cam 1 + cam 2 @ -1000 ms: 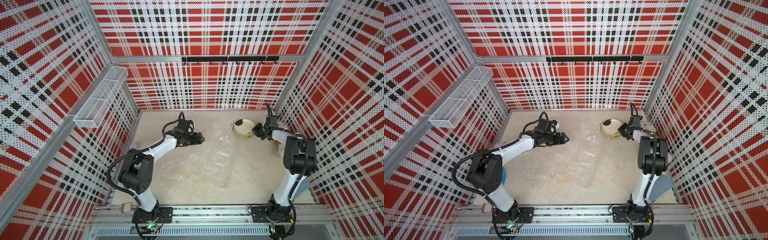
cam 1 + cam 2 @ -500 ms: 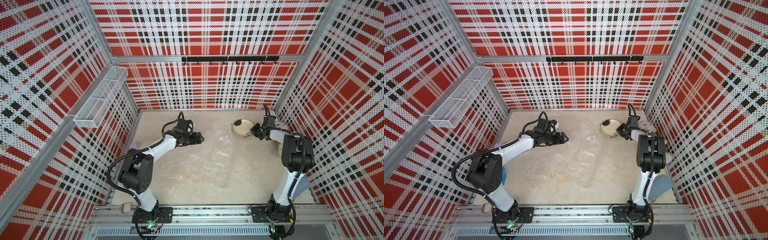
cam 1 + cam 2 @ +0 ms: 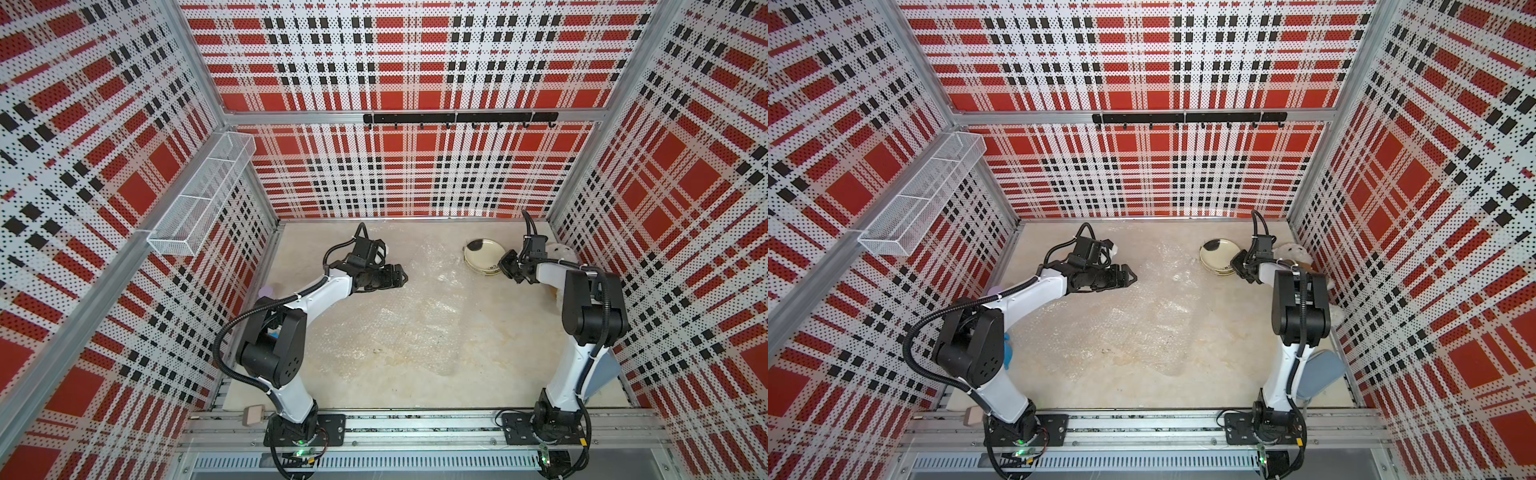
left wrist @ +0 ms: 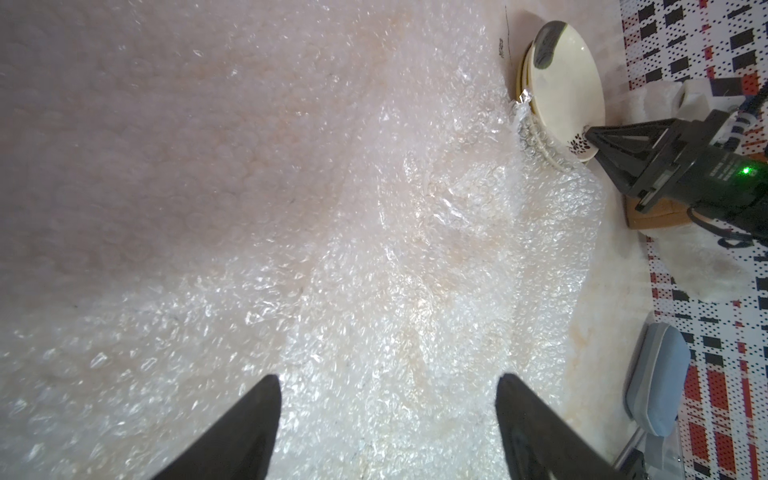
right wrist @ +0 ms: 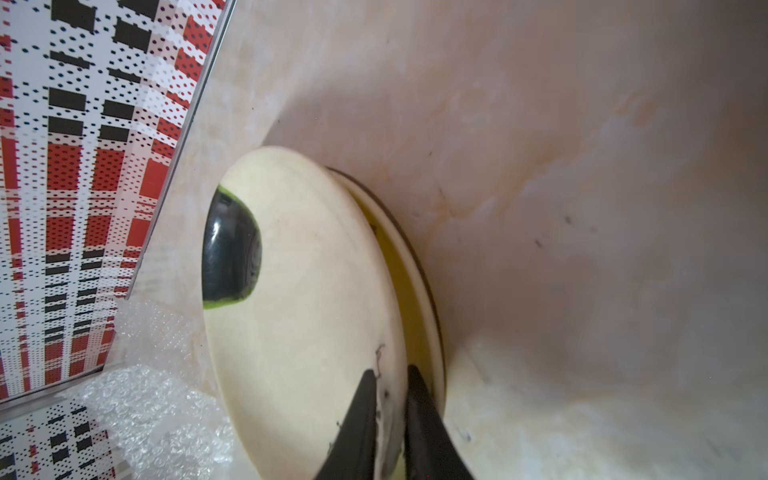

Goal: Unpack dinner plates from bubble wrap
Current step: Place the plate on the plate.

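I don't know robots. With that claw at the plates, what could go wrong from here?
The right gripper straddles only the rim of the top plate, which lies off-centre on the lower plates; it might slip or clatter down. The bubble wrap reaches the stack's edge, so a tug by the open left gripper could drag the plates.

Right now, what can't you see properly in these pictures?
- Dinner plates: right wrist view, the upper one covers those beneath, so their count is unclear; too small in both top views.
- Right gripper: jaws either side of the upper plate's rim; pinching or not, unclear.
- Teddy bear: top view, mostly behind the right arm.
- Lilac thing: top view, half hidden by the left arm.
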{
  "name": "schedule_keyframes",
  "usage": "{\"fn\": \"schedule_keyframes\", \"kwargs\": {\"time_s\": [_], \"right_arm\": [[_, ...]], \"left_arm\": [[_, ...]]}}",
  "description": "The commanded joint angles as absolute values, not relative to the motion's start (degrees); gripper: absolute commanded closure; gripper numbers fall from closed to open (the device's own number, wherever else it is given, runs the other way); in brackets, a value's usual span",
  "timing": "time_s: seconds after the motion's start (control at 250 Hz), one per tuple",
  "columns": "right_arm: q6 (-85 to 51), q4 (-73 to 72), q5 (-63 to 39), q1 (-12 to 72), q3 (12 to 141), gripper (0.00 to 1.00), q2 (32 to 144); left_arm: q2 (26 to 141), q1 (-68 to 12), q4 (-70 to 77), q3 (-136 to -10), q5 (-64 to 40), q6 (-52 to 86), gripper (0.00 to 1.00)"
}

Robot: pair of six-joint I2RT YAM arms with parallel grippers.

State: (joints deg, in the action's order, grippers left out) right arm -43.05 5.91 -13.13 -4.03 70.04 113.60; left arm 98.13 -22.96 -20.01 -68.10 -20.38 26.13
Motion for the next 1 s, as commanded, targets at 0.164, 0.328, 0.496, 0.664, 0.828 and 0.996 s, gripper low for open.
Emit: {"fn": "schedule_keyframes", "kwargs": {"time_s": [0.164, 0.328, 0.496, 0.664, 0.828, 0.996], "right_arm": [[-42.89, 6.32, -9.83, -3.78, 66.97, 0.73, 107.8], [-42.8, 6.02, -8.53, -3.77, 63.73, 0.71, 103.46], [-42.45, 5.6, -8.2, -3.4, 59.85, 0.7, 97.69], [-40.4, 6.68, -6.93, -1.13, 56.13, 0.68, 90.84], [-37.83, 5.15, -6.8, 0.0, 53.23, 0.64, 87.44], [-36.39, 3.38, -7.46, 1.44, 50.29, 0.59, 84.68]], "left_arm": [[94.93, -22.3, -20.82, -67.15, -20.46, 25.32, 0.17], [95.25, -22.24, -21.55, -67.65, -20.3, 24.73, 0.16], [97.15, -22.15, -24.27, -69.54, -19.35, 23.18, 0.14], [98.61, -22.14, -26.08, -71.43, -17.92, 22.16, 0.12], [100.8, -22.14, -28.53, -74.3, -17.45, 20.88, 0.01], [100.17, -22.15, -28.05, -74.33, -15.96, 20.96, 0.01]]}}
